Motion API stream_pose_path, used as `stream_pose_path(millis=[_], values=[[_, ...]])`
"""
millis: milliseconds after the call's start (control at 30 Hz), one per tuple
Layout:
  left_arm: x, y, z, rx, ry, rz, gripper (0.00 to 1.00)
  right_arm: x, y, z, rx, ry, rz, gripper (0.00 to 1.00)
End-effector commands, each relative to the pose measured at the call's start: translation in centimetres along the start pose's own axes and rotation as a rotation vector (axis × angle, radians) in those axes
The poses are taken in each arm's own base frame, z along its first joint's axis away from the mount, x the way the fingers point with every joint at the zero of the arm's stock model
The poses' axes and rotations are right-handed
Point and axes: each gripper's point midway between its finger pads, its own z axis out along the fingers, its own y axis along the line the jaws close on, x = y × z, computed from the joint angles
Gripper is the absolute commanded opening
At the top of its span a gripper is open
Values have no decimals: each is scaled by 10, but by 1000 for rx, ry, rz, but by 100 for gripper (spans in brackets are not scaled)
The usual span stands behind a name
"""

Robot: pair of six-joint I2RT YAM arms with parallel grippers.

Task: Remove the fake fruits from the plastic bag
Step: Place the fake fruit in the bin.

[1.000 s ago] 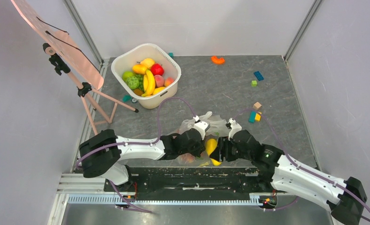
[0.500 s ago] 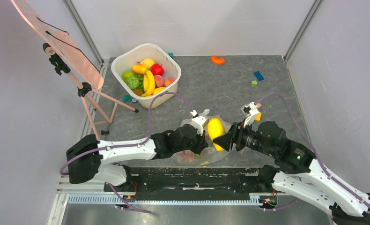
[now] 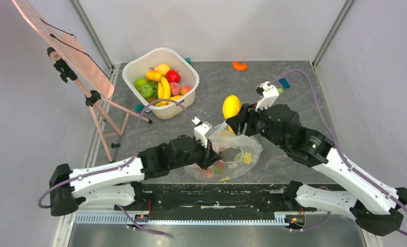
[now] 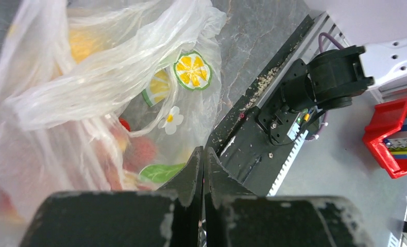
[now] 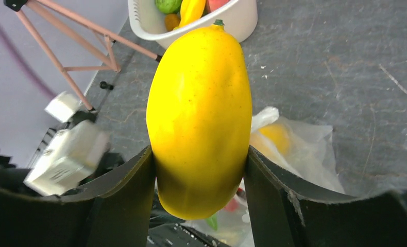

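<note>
The right gripper (image 5: 199, 154) is clamped around a glossy yellow oval plastic fruit (image 3: 231, 106), one finger on each side. It holds the fruit in the air above the far edge of the clear crinkly plastic bag (image 3: 241, 160). The bag lies near the middle of the grey stone-patterned table (image 3: 217, 85), close to its near edge. The left gripper (image 4: 203, 157) has its jaws pressed together, tips in the air above the bag's left part; whether film is pinched between them cannot be told. Inside the bag sit red and pink fruits (image 4: 139, 152) and another yellow one (image 5: 276, 136). At the far left stands a white plastic tub (image 3: 176, 109) of fruit.
</note>
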Motion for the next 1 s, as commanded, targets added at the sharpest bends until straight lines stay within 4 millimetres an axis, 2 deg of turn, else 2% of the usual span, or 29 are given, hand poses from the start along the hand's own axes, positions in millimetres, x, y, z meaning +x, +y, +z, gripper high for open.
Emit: stream_pose_path(millis=[0,133,233,433,667,733,833,967], values=[[-9,11,-32,-55,-29,32,2,-45,13,12,2,-120,-59,51],[-20,14,-56,-76,-60,30,2,-54,23,44,-12,-129,-126,54],[-34,14,-74,-93,-89,36,2,-50,27,84,-36,-90,-175,55],[-75,0,-112,-78,-173,70,2,-51,39,161,-84,-73,-264,54],[-99,-9,-139,-53,-247,107,10,-58,53,256,-137,-79,-384,55],[-103,-9,-144,-53,-266,105,10,-51,52,283,-142,-81,-421,56],[-107,-8,-151,-55,-289,99,10,-52,47,315,-143,-119,-442,56],[-116,-13,-163,-34,-318,89,10,-55,34,345,-129,-181,-440,59]])
